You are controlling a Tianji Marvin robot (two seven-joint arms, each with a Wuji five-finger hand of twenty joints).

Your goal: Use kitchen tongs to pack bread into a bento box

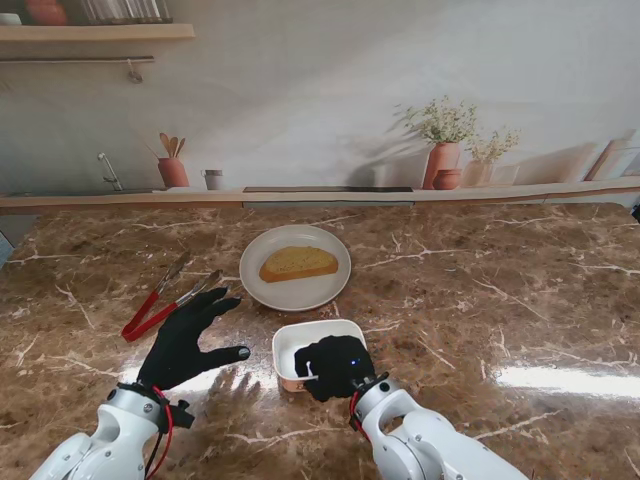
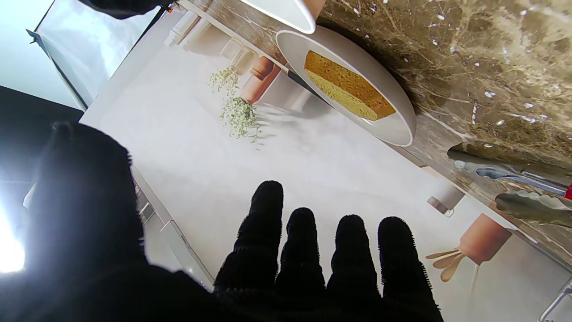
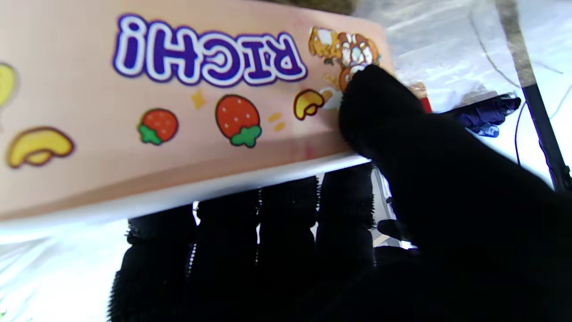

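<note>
On the worktop (image 1: pixel 520 290) our right hand (image 1: pixel 333 367) grips the bento box (image 1: pixel 305 339) by its rim to move it, while our left hand (image 1: pixel 188 340), fingers spread and empty, hovers near the tongs (image 1: pixel 165 298), and the bread (image 1: pixel 298 263) waits on the plate (image 1: pixel 330 285) beyond.

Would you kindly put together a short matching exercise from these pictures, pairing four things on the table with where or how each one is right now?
Things:
1. bread slice
2. kitchen tongs
3. bento box
4. left hand

States:
A. gripped at its near rim by the right hand
B. open, fingers spread, holding nothing
C. lying on the white plate
D. lying on the marble table, to the left of the plate, not held

Pairs: 1-C, 2-D, 3-A, 4-B
</note>
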